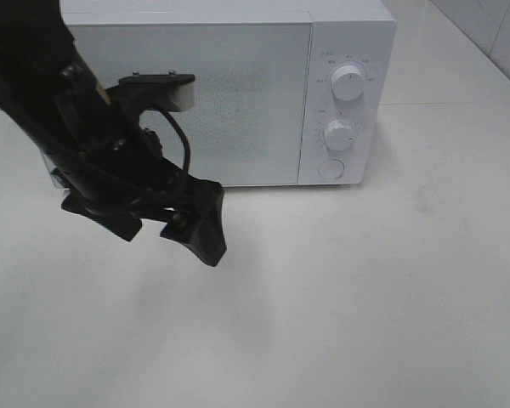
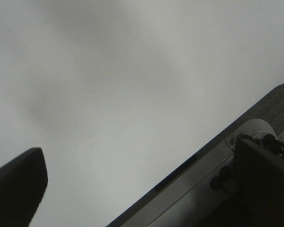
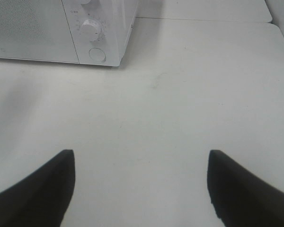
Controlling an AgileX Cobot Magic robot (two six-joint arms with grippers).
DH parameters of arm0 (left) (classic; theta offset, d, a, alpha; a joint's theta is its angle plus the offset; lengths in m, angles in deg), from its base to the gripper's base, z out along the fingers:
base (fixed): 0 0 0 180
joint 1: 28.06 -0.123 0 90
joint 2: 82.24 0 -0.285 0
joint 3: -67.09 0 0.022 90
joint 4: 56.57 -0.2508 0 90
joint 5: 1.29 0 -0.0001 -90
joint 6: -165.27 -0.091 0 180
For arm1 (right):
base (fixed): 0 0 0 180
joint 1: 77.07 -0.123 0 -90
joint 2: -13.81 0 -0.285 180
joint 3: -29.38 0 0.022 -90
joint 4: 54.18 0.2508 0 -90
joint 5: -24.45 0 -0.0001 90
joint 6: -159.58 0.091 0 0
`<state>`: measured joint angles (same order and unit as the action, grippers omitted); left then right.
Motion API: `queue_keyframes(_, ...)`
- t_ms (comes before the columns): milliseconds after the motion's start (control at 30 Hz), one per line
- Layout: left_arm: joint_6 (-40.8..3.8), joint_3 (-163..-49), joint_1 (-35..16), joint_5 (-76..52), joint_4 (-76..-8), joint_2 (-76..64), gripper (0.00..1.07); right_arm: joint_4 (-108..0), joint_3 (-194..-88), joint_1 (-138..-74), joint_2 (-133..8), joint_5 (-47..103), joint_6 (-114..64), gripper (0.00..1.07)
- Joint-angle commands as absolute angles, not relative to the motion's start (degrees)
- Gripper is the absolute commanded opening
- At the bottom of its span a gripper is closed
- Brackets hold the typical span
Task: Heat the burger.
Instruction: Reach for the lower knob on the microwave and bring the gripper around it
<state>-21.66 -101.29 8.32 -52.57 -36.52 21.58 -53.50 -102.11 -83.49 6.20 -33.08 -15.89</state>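
Left claw [image 1: 168,245] apart; right claw [image 3: 141,156] apart; white microwave [image 1: 238,102] door closed.

Microwave casing [image 1: 348,25]: white, smooth, slight sheen; painted metal or plastic, can't tell which. Door [image 1: 246,110]: matt, fine dotted mesh texture. Upper knob [image 1: 348,82], lower knob [image 1: 338,134], round button [image 1: 331,168]: smooth white plastic. Table [image 1: 365,297]: white, matt, faint scuffs and specks. Left gripper [image 1: 170,243] and right gripper [image 3: 141,157]: black, matt, plastic-looking. Cable [image 1: 184,144]: black, rubbery, slightly glossy. Wrist bracket [image 1: 177,95]: matt black plastic.
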Motion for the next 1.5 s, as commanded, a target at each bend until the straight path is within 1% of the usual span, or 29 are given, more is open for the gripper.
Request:
queue_keyframes(33,-20.2,-101.1,5.4,-56.8,-38.0,19.3,1.00,-53.2,-101.9,-83.1,7.9,-32.6,-16.2,0.75)
queue_keyframes(67,-20.2,-101.1,5.4,-56.8,-38.0,19.3,1.00,-53.2,-101.9,-83.1,7.9,-32.6,-16.2,0.75)
queue_keyframes(167,-17.4,-98.5,0.7,-58.5,-42.3,14.6,1.00,-53.2,-101.9,-83.1,7.9,-32.6,-16.2,0.75)
queue_keyframes(200,-17.4,-98.5,0.7,-58.5,-42.3,14.6,1.00,-53.2,-101.9,-83.1,7.9,-32.6,-16.2,0.75)
queue_keyframes(233,-16.9,-97.7,-0.3,-58.8,-42.8,13.4,1.00,-53.2,-101.9,-83.1,7.9,-32.6,-16.2,0.75)
queue_keyframes(267,-16.8,-95.7,-2.4,-59.0,-43.3,11.1,1.00,-53.2,-101.9,-83.1,7.9,-32.6,-16.2,0.75)
queue_keyframes(300,-16.8,-95.7,-2.4,-59.0,-43.3,11.1,1.00,-53.2,-101.9,-83.1,7.9,-32.6,-16.2,0.75)
queue_keyframes(333,-16.8,-94.5,-3.8,-59.1,-43.4,9.7,1.00,-53.2,-101.9,-83.1,7.9,-32.6,-16.2,0.75)
queue_keyframes(367,-16.8,-92.4,-6.3,-59.1,-43.4,7.1,1.00,-53.2,-101.9,-83.1,7.9,-32.6,-16.2,0.75)
queue_keyframes(400,-16.8,-92.4,-6.3,-59.1,-43.4,7.1,1.00,-53.2,-101.9,-83.1,7.9,-32.6,-16.2,0.75)
queue_keyframes(433,-17.0,-90.1,-9.0,-59.1,-43.7,4.2,1.00,-53.2,-101.9,-83.1,7.9,-32.6,-16.2,0.75)
queue_keyframes(467,-17.0,-90.1,-9.0,-59.1,-43.7,4.2,1.00,-53.2,-101.9,-83.1,7.9,-32.6,-16.2,0.75)
queue_keyframes(500,-17.0,-88.9,-10.5,-59.2,-43.9,2.7,1.00,-53.2,-101.9,-83.1,7.9,-32.6,-16.2,0.75)
queue_keyframes(533,-17.0,-86.6,-13.5,-59.3,-44.6,0.0,1.00,-53.2,-101.9,-83.1,7.9,-32.6,-16.2,0.75)
queue_keyframes(633,-16.9,-85.5,-14.9,-59.6,-45.0,-1.5,1.00,-53.2,-101.9,-83.1,7.9,-32.6,-16.2,0.75)
queue_keyframes(700,-16.9,-82.3,-19.4,-61.7,-46.5,-6.6,1.00,-53.2,-101.9,-83.1,7.9,-32.6,-16.2,0.75)
queue_keyframes(733,-16.9,-82.3,-19.4,-61.7,-46.5,-6.6,1.00,-53.2,-101.9,-83.1,7.9,-32.6,-16.2,0.75)
queue_keyframes(800,-16.9,-80.2,-22.2,-62.5,-47.9,-11.1,1.00,-53.2,-101.9,-83.1,7.9,-32.6,-16.2,0.75)
queue_keyframes(933,-16.7,-77.9,-24.2,-63.3,-49.0,-15.1,1.00,-53.2,-101.9,-83.1,7.9,-32.6,-16.2,0.75)
queue_keyframes(1000,-16.7,-75.2,-25.9,-63.3,-50.2,-20.1,1.00,-53.2,-101.9,-83.1,7.9,-32.6,-16.2,0.75)
queue_keyframes(1200,-16.7,-70.1,-26.2,-62.8,-50.9,-28.0,1.00,-53.2,-101.9,-83.1,7.9,-32.6,-16.2,0.75)
queue_keyframes(1333,-16.6,-65.8,-26.2,-62.1,-50.9,-36.9,1.00,-53.2,-101.9,-83.1,7.9,-32.6,-16.2,0.75)
queue_keyframes(1367,-16.6,-65.8,-26.2,-62.1,-50.9,-36.9,1.00,-53.2,-101.9,-83.1,7.9,-32.6,-16.2,0.75)
queue_keyframes(1500,-16.5,-65.3,-26.2,-62.8,-51.2,-45.2,1.00,-53.2,-101.9,-83.1,7.9,-32.6,-16.2,0.75)
